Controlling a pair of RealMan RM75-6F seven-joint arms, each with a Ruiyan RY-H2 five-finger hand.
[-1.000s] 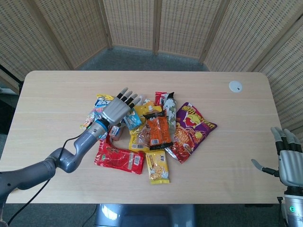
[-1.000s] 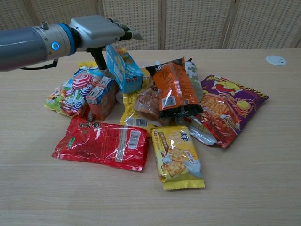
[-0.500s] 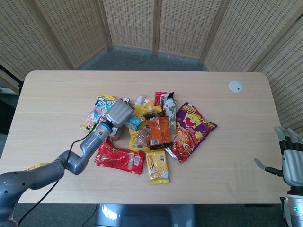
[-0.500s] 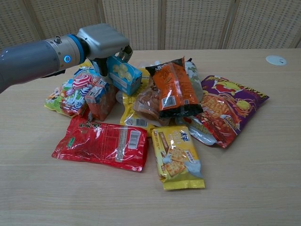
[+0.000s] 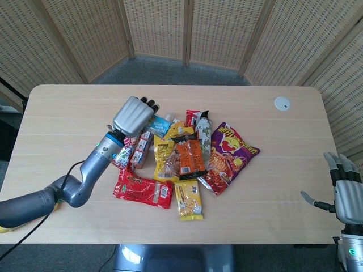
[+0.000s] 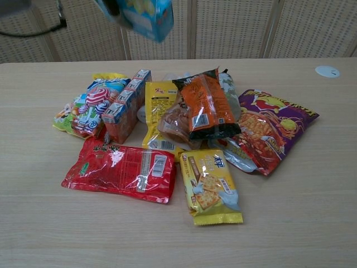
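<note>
Left hand (image 5: 134,115) is clamped on the blue snack box (image 6: 139,15), holding it in the air above the left end of the snack pile, clear of the lollipop bag (image 6: 83,109) and the red packet (image 6: 120,169); the box sits under the fingers, long axis tilted down toward the right in the chest view. Further right the orange bag (image 6: 203,106) lies on top of other snacks and the purple chip bag (image 6: 270,125) lies flat on the surface (image 5: 272,187). Right hand (image 5: 346,195) hangs off the right edge, fingers apart and holding nothing, well apart from the pile, so the left hand is far nearer.
</note>
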